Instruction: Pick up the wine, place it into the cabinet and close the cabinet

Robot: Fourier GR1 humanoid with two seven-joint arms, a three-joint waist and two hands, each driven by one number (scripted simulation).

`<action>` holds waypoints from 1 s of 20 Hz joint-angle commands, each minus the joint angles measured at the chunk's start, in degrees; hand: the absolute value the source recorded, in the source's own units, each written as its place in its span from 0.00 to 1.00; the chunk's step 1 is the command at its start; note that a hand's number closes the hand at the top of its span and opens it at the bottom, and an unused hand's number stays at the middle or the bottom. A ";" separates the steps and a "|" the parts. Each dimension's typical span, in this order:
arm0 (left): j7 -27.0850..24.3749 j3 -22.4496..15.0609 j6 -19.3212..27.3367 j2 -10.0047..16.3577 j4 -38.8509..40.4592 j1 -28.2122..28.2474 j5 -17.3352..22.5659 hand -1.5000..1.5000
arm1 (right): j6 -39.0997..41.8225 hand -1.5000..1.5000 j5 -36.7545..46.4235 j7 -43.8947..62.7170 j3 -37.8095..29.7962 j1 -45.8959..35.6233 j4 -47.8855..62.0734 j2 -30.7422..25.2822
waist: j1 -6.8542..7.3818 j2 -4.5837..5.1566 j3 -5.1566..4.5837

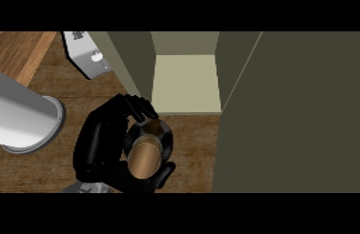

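Observation:
I look down on the wine bottle (145, 157), dark with a tan top, upright or nearly so. My left hand (98, 142) is shut on it: the fingers (134, 107) curl round its far side and the thumb (163, 175) round its near side. It is just in front of the open cabinet's pale shelf (184, 83), close to the shelf's front edge. The cabinet door (295, 114) stands open at the right as a wide dark olive panel. The bottle's lower part is hidden by the hand.
A large silver cylindrical vessel (28, 121) lies at the left on the wooden counter (190, 147). A grey-white metal piece (88, 54) sits at the back left, beside the cabinet's left wall (130, 62).

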 commanded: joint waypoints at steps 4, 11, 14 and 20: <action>-0.97 -11.63 14.04 -0.07 2.30 -4.06 -1.53 1.00 | -0.18 0.00 -7.67 4.66 -2.44 2.34 -8.82 -0.95 | -0.17 -0.07 -0.01; 2.84 -8.45 20.94 -0.07 11.89 -18.31 -1.95 1.00 | -0.80 0.00 -4.04 3.54 1.38 1.64 -7.37 0.90 | -0.34 0.03 -0.02; 4.79 -10.71 27.19 -0.07 13.94 -23.59 -0.74 1.00 | 1.51 0.00 -6.19 0.94 -1.42 2.24 -5.00 -0.58 | -0.48 0.05 0.00; -0.12 -9.27 25.67 -0.07 20.77 -25.21 -0.63 1.00 | -0.37 0.00 -0.81 1.50 4.76 4.14 -7.54 2.62 | -0.45 0.04 -0.04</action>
